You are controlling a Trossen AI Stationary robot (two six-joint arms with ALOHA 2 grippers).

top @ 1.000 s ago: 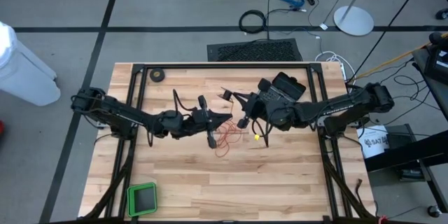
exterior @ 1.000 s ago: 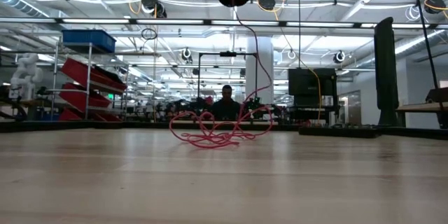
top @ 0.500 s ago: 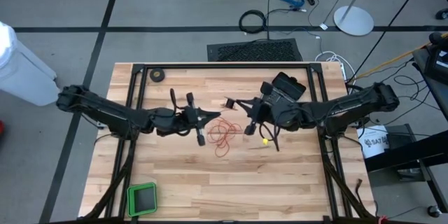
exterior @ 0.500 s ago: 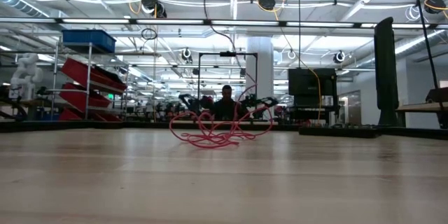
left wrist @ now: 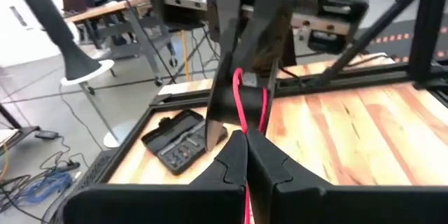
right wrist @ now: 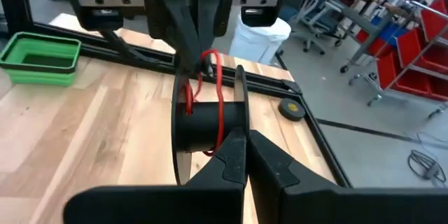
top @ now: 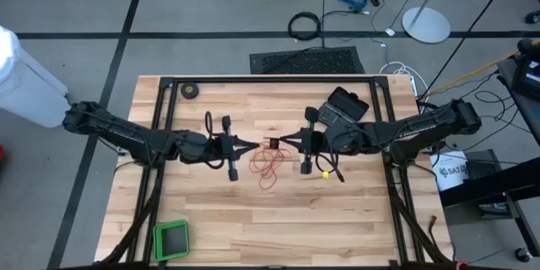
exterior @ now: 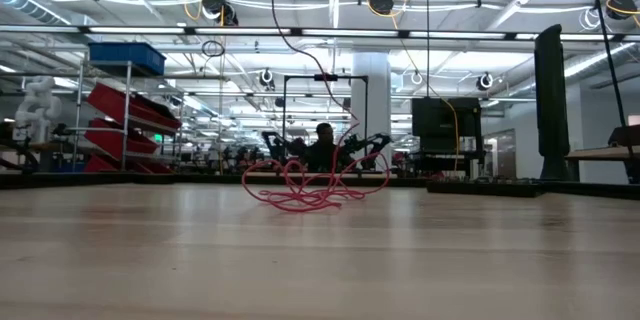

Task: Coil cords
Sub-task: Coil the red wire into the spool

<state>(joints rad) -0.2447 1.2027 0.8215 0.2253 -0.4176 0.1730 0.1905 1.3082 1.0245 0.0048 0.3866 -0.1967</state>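
Workshop floor around a wooden worktop [top: 211,211]; one small black reel [top: 272,143] was held raised above mid-worktop, the closed left gripper [top: 250,145] pinching its wire and the closed right gripper [top: 285,142] pinching the reel, probably to steady it for winding; one red wire [top: 268,164] trailed down in a loose tangle beneath.

High cam is looking straight down on the whole table [top: 337,219]. Low cam is sitting at tabletop level, facing the room. Wrist cams are facing each other, close, sharing a view of the reel [right wrist: 203,122].
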